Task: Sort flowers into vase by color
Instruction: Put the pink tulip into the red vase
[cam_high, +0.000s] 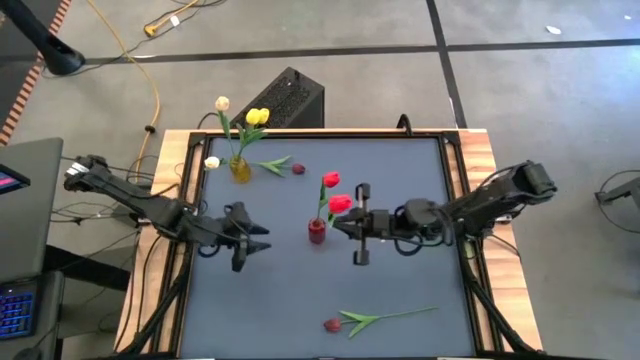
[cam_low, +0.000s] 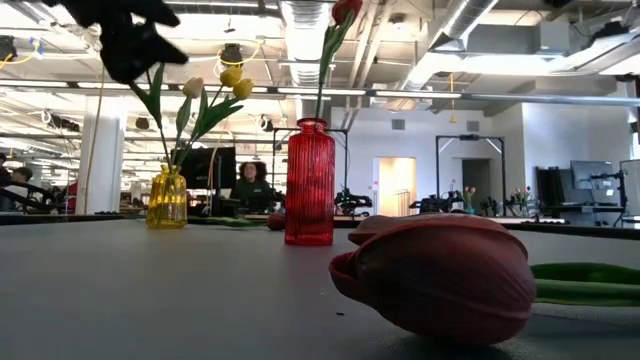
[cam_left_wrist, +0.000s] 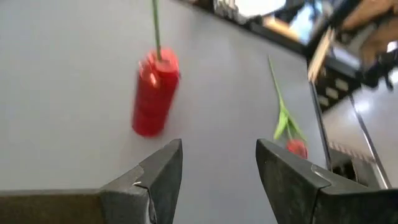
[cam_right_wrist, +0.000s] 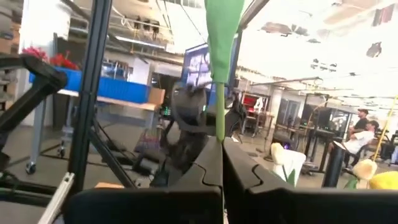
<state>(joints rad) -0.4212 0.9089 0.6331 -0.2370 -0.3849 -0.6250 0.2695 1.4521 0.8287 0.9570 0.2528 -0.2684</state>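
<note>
A red ribbed vase (cam_high: 317, 232) (cam_low: 310, 185) (cam_left_wrist: 153, 93) stands mid-table with two red tulips (cam_high: 331, 180) over it. My right gripper (cam_high: 340, 224) (cam_right_wrist: 222, 155) is just right of the vase, shut on a green stem. My left gripper (cam_high: 262, 237) (cam_left_wrist: 217, 168) hovers open to the vase's left. A yellow vase (cam_high: 240, 169) (cam_low: 167, 198) at the far left holds yellow tulips (cam_high: 257, 117) and a cream tulip (cam_high: 222, 103). A maroon tulip (cam_high: 297, 169) and another red tulip (cam_high: 334, 324) (cam_low: 440, 275) lie flat on the table. My right gripper pinches a thin green stem (cam_right_wrist: 219, 127) of a red tulip (cam_high: 340, 203) between its two fingers. They come level from the table's right and lie across the stem. The stem stands upright, with a leaf (cam_right_wrist: 224, 31) above the fingers. Its lower end is hidden.
A white flower head (cam_high: 211, 162) shows beside the yellow vase. The table's raised rim (cam_high: 455, 200) frames the grey mat. Bare mat lies between the vases and the near red tulip's stem (cam_high: 400, 315). People sit in the room beyond the far edge.
</note>
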